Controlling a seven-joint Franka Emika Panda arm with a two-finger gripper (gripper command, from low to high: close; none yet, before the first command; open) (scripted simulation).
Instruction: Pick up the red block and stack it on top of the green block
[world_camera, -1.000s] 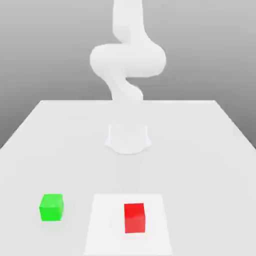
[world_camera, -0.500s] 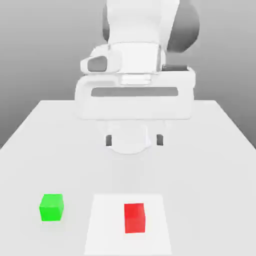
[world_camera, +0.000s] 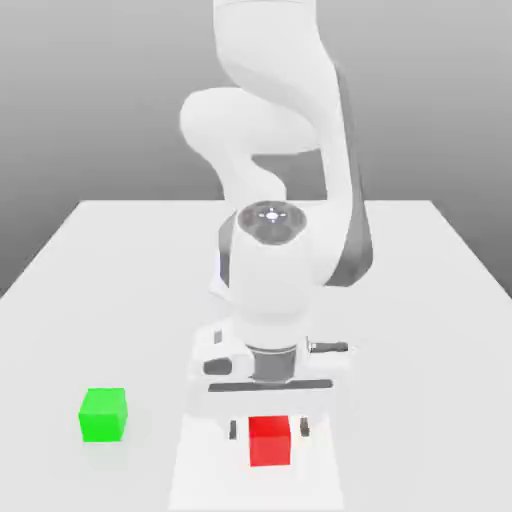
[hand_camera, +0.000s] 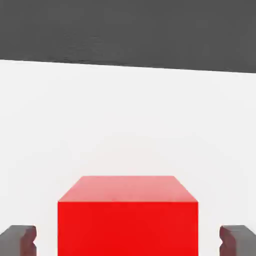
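The red block (world_camera: 269, 445) sits on the white table near the front edge, a little to the exterior view's right of centre. My gripper (world_camera: 268, 432) has come down over it, with one dark fingertip (world_camera: 232, 430) on each side. In the hand view the red block (hand_camera: 128, 215) lies between the fingers (hand_camera: 20, 240) of the gripper (hand_camera: 128, 241), with a gap of bare table showing on both sides, so the gripper is open and not touching the cube. The green block (world_camera: 103, 415) rests apart on the table, toward the exterior view's left.
The red cube stands on a brighter white rectangle (world_camera: 200, 470) marked on the table (world_camera: 420, 300). The arm's bulky links (world_camera: 275, 260) rise behind the hand, over the middle of the table. Grey backdrop lies beyond the far edge.
The hand has dropped from well above the table to the red block, and its fingers now flank the cube. Both cubes are where they were.
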